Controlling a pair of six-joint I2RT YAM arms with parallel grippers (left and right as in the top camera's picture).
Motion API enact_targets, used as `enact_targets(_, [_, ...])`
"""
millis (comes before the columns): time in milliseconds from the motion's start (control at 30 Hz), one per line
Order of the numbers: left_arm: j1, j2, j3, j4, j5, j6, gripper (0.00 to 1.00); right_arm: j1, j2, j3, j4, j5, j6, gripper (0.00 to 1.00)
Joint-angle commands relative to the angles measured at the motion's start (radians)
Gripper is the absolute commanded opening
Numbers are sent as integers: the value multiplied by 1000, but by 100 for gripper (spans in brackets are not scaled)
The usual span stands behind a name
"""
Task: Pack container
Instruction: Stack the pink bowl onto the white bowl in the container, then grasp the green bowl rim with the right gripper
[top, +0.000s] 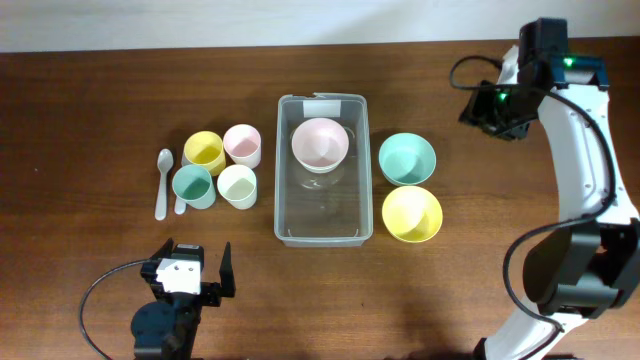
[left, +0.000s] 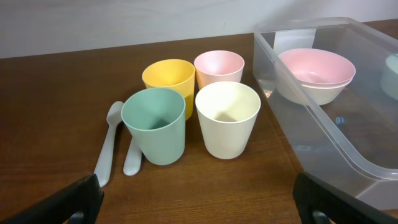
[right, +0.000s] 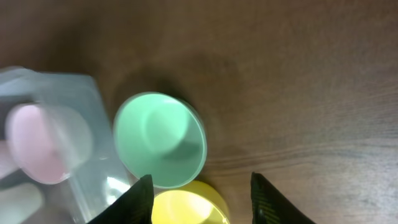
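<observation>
Container is holding one pink bowl; right end effector, hovering part open near green bowl, is likely risking knocking the adjacent yellow bowl.

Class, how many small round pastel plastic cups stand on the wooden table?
4, grouped left of the clear plastic rectangular container: yellow cup and pink cup at the far side, teal cup and cream cup nearer. None appears hidden.

The table is dark brown with wood grain. The container is clear, with a white label. In it is a pink bowl; around it are a mint-green bowl, a yellow bowl, a yellow cup, a pink cup, a teal cup, a cream cup and a pale grey spoon.
</observation>
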Motion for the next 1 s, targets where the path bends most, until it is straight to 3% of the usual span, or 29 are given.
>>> enact_targets(0, [6,-6,-6,3,4,12,100,10,49,-83,30,27,-20,46])
enact_targets(433, [6,-6,-6,3,4,12,100,55,74,-433,438,-110,-69,40])
enact_targets(800, [6,-6,-6,3,4,12,100,95,75,-490,585,-119,-31,36])
enact_targets(967, [6,-6,-6,3,4,12,100,99,75,-495,613,-80,19,19])
